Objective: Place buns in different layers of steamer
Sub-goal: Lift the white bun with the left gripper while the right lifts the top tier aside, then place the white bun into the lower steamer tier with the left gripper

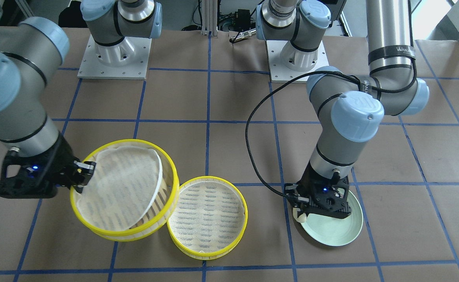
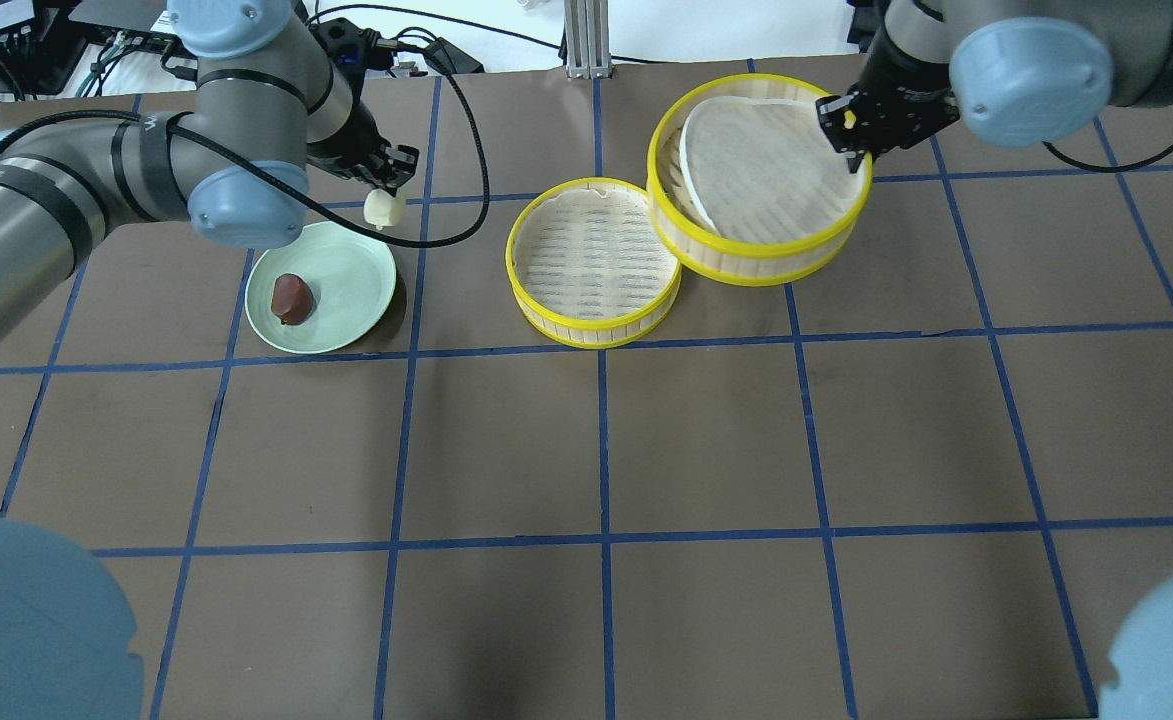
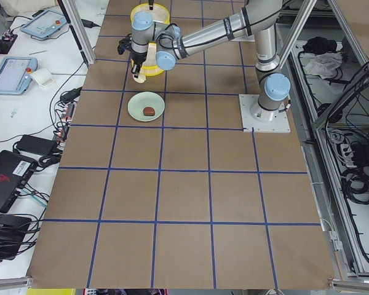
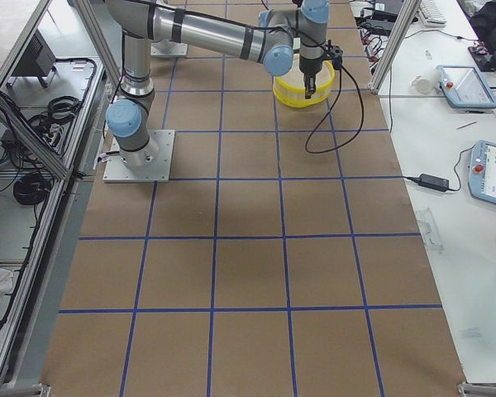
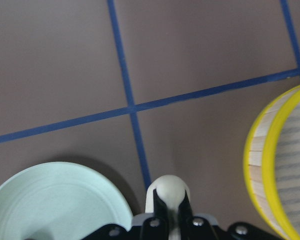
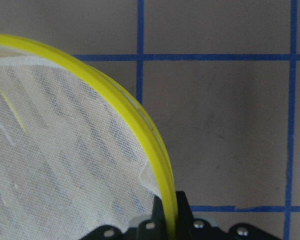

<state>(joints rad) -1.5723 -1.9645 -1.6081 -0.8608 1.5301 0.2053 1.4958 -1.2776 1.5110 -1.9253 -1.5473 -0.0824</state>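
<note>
One cream bun (image 2: 382, 208) between left fingers (image 5: 160, 207)

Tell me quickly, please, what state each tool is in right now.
Left tool: closed, holding the cream-white bun.
Right tool: closed on the yellow rim of the larger steamer tier.

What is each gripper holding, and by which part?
Left gripper pinches the cream-white blocky bun by its upper end; right gripper clamps the tilted yellow-rimmed steamer tier by its rim.
</note>
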